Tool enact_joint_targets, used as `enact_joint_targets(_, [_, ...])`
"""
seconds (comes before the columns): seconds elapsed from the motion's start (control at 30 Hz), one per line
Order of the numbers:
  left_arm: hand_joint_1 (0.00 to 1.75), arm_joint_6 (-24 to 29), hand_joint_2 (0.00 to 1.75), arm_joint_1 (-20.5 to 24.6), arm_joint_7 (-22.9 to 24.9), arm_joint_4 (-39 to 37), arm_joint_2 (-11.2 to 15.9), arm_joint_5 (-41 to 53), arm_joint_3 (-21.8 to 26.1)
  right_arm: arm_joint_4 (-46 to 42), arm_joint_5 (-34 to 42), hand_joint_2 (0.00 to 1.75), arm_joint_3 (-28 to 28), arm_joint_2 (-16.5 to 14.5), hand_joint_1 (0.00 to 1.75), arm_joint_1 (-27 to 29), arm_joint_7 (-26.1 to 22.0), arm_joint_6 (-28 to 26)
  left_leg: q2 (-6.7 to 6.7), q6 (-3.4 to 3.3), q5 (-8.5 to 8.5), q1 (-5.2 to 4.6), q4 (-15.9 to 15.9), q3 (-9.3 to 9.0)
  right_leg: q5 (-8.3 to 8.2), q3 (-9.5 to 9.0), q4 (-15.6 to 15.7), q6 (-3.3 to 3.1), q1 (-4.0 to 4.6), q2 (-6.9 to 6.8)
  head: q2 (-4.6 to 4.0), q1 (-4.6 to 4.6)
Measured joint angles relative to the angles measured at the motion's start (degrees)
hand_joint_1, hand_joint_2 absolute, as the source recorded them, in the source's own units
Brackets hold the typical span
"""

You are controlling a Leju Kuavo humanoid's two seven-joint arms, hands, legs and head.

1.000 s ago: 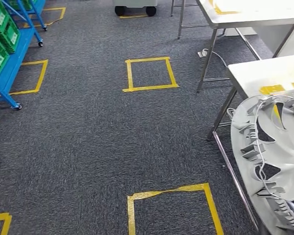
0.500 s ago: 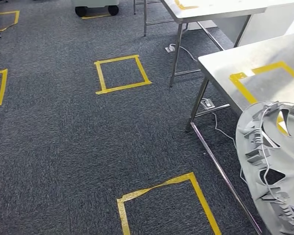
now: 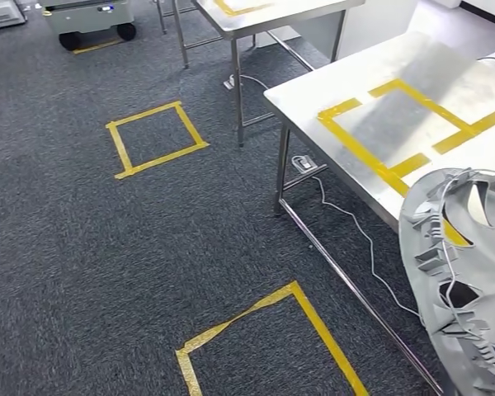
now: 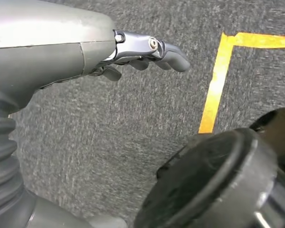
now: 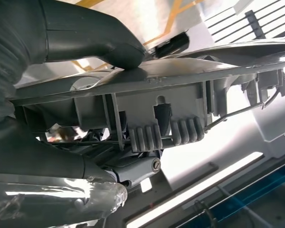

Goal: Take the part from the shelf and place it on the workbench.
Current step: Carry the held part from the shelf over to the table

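My right hand [image 5: 109, 52] grips the grey moulded part [image 3: 466, 272], thumb above and fingers beneath, carried over the near edge of the workbench [image 3: 307, 103]. My left hand [image 4: 148, 52] hangs empty, fingers loosely extended. Risk, as I judge it: the part's projecting ribs and wire could snag the bench edge, missing the yellow tape outline [image 3: 388, 124].

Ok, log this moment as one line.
phase: carrying | right hand: holds grey part | left hand: empty | workbench: ahead-right, part not placed
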State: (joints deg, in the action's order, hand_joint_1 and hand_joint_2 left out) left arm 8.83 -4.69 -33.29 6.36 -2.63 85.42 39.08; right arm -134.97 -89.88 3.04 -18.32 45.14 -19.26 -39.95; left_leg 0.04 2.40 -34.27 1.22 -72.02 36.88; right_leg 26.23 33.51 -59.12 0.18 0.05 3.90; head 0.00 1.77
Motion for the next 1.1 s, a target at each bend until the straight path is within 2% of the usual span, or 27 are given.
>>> enact_joint_targets(0.03, [0.0,0.0,1.75,0.04,0.0,0.0,0.05,-0.01,0.0,0.0,0.0,1.75,-0.01,0.0,1.75,0.01,0.0,0.0,-0.5,-0.11,2.34,0.01,3.04,-1.04,0.02,-0.08,-0.03,0.07,-0.05,0.88,0.0,0.01])
enact_joint_targets(0.07, [0.0,0.0,1.75,0.09,0.0,-0.02,0.09,-0.01,-0.01,0.0,0.0,1.75,-0.01,0.0,1.75,0.01,0.01,0.0,-1.81,-0.17,4.47,0.1,6.65,-2.33,0.09,-0.05,-0.17,0.26,-0.03,1.74,0.0,0.02])
enact_joint_targets(0.1, [0.0,0.0,1.75,0.11,0.0,-0.06,0.11,-0.01,-0.01,0.0,-0.01,1.75,-0.01,0.01,1.75,-0.02,0.02,0.0,-3.08,-0.27,5.7,0.24,9.79,-3.54,0.21,0.13,-0.46,0.51,0.0,2.58,0.0,0.01])
enact_joint_targets(0.13, [0.0,-0.01,1.75,0.11,0.0,-0.1,0.13,-0.01,-0.02,-0.01,-0.02,1.75,-0.01,0.01,1.75,0.0,0.05,0.0,-4.1,-0.4,6.21,0.31,11.93,-4.35,0.33,0.46,-0.68,0.82,0.02,3.34,-0.01,-0.01])
enact_joint_targets(0.17, [0.0,-0.02,1.75,0.12,0.0,-0.15,0.12,-0.01,-0.02,-0.01,-0.02,1.75,-0.01,0.02,1.75,0.03,0.11,0.0,-4.62,-0.61,6.11,0.3,12.96,-4.74,0.42,0.87,-0.82,1.16,0.01,4.07,-0.01,-0.01])
enact_joint_targets(0.27, [0.0,-0.04,1.75,0.27,0.0,-0.17,0.12,-0.01,-0.02,-0.02,0.0,1.75,-0.04,0.02,1.75,0.21,0.26,0.0,-3.65,-1.19,5.77,0.05,13.22,-5.08,0.4,1.46,-0.56,1.69,-0.25,5.25,-0.02,-0.06])
enact_joint_targets(0.53, [0.0,-0.04,1.75,0.32,0.0,-0.17,0.12,-0.01,-0.02,-0.02,0.01,1.75,-0.05,0.02,1.75,0.24,0.29,0.0,-3.3,-1.38,5.83,0.16,13.3,-5.14,0.39,1.46,-0.59,1.8,-0.3,5.48,-0.01,-0.08])
enact_joint_targets(0.6, [0.0,-0.04,1.75,0.35,-0.02,-0.17,0.19,-0.01,-0.01,-0.02,0.02,1.75,-0.07,0.02,1.75,0.19,0.32,0.0,-2.02,-1.99,5.77,0.21,13.49,-5.45,2.23,2.93,-3.88,2.16,-0.12,2.04,0.0,-0.4])
enact_joint_targets(0.63, [0.0,-0.05,1.75,0.24,-0.04,-0.17,0.24,-0.01,-0.01,-0.02,0.02,1.75,-0.08,0.02,1.75,0.15,0.38,0.01,-0.54,-2.32,5.46,0.16,13.57,-5.89,3.83,5.22,-8.23,2.44,-0.12,-0.2,0.0,-0.55])
enact_joint_targets(0.67, [0.0,-0.07,1.75,0.12,-0.09,-0.19,0.33,-0.01,-0.01,-0.01,0.02,1.75,-0.08,0.02,1.75,0.12,0.47,0.01,1.49,-2.14,4.55,-0.09,13.66,-6.99,3.7,5.47,-8.68,2.42,0.02,-3.54,0.0,-0.67])
enact_joint_targets(0.7, [0.0,-0.09,1.75,0.01,-0.14,-0.2,0.39,0.0,-0.02,0.01,0.02,1.75,-0.07,0.02,1.75,0.15,0.57,0.02,3.28,-1.71,3.68,-0.26,13.81,-8.06,2.86,5.16,-7.82,2.22,0.1,-5.01,0.0,-0.59])
enact_joint_targets(0.73, [0.0,-0.11,1.75,-0.03,-0.19,-0.21,0.44,0.0,-0.02,0.03,0.02,1.75,-0.05,0.02,1.75,0.26,0.69,0.02,5.11,-1.15,2.83,-0.35,14.06,-9.24,1.77,4.56,-6.34,1.9,0.26,-6.11,0.0,-0.54])
enact_joint_targets(0.77, [0.0,-0.11,1.75,0.11,-0.23,-0.22,0.48,0.0,-0.02,0.04,0.02,1.75,-0.03,0.02,1.75,0.39,0.76,0.01,6.3,-0.44,2.15,-0.39,14.45,-10.35,0.18,2.42,-2.32,1.38,0.46,-6.61,0.0,-0.47])
enact_joint_targets(0.8, [0.0,-0.1,1.75,0.3,-0.24,-0.22,0.48,0.0,-0.02,0.04,0.02,1.75,-0.02,0.02,1.75,0.56,0.81,0.0,6.17,-0.07,1.98,-0.25,14.65,-10.83,0.27,2.12,-1.98,1.01,0.43,-5.93,0.0,-0.43])
enact_joint_targets(0.83, [0.0,-0.1,1.75,0.53,-0.26,-0.22,0.46,-0.01,-0.02,0.04,0.02,1.75,-0.01,0.02,1.75,0.69,0.87,-0.01,5.23,0.19,1.59,-0.14,14.21,-10.95,0.34,1.66,-1.54,0.62,0.31,-5.31,-0.01,-0.35])
enact_joint_targets(0.87, [0.0,-0.09,1.75,0.69,-0.27,-0.25,0.4,-0.01,-0.03,0.05,0.01,1.75,0.03,0.02,1.75,0.75,0.95,-0.02,3.83,0.34,0.73,-0.09,12.56,-10.3,0.39,1.09,-1.05,0.26,0.12,-4.69,0.0,-0.21])
enact_joint_targets(0.9, [0.0,-0.09,1.75,0.71,-0.29,-0.28,0.34,-0.01,-0.03,0.05,0.01,1.75,0.07,0.02,1.75,0.79,1.01,-0.02,2.14,0.39,-0.55,-0.06,9.46,-8.62,0.48,0.58,-0.7,-0.09,-0.03,-4.05,0.0,-0.05])
enact_joint_targets(0.93, [0.0,-0.1,1.75,0.6,-0.31,-0.32,0.28,-0.01,-0.04,0.06,0.0,1.75,0.11,0.02,1.75,0.78,1.06,-0.01,0.97,0.39,-2.01,-0.1,5.48,-6.16,0.66,0.25,-0.51,-0.37,-0.07,-3.38,0.0,0.08])
enact_joint_targets(0.97, [0.0,-0.1,1.75,0.38,-0.31,-0.35,0.23,-0.02,-0.04,0.07,-0.01,1.75,0.15,0.02,1.75,0.77,1.09,-0.01,0.45,0.39,-3.27,-0.16,1.33,-3.34,0.87,-0.03,-0.44,-0.58,-0.07,-2.55,0.0,0.16])
enact_joint_targets(1.0, [0.0,-0.11,1.75,0.16,-0.31,-0.37,0.22,-0.02,-0.04,0.07,-0.02,1.75,0.16,0.02,1.75,0.81,1.12,0.0,0.24,0.39,-3.54,-0.2,-1.67,-0.88,1.14,-0.36,-0.43,-0.69,-0.06,-1.61,0.0,0.19])
enact_joint_targets(1.03, [0.0,-0.11,1.75,0.01,-0.31,-0.37,0.22,-0.03,-0.04,0.07,-0.02,1.75,0.17,0.02,1.75,0.86,1.16,0.01,0.14,0.34,-2.59,-0.24,-2.83,0.74,1.45,-0.76,-0.43,-0.72,-0.07,-0.79,0.0,0.22])
enact_joint_targets(1.07, [0.0,-0.11,1.75,-0.05,-0.3,-0.37,0.25,-0.04,-0.04,0.08,-0.02,1.75,0.17,0.02,1.75,0.92,1.2,0.01,0.07,0.24,-0.36,-0.26,-1.88,1.36,1.83,-1.31,-0.43,-0.67,-0.1,0.0,0.0,0.27])
enact_joint_targets(1.1, [0.0,-0.11,1.75,-0.03,-0.29,-0.38,0.28,-0.05,-0.04,0.1,-0.02,1.75,0.19,0.02,1.75,1.02,1.24,0.02,-0.03,0.09,2.75,-0.28,1.02,0.95,2.28,-1.96,-0.42,-0.54,-0.13,0.65,0.0,0.31])
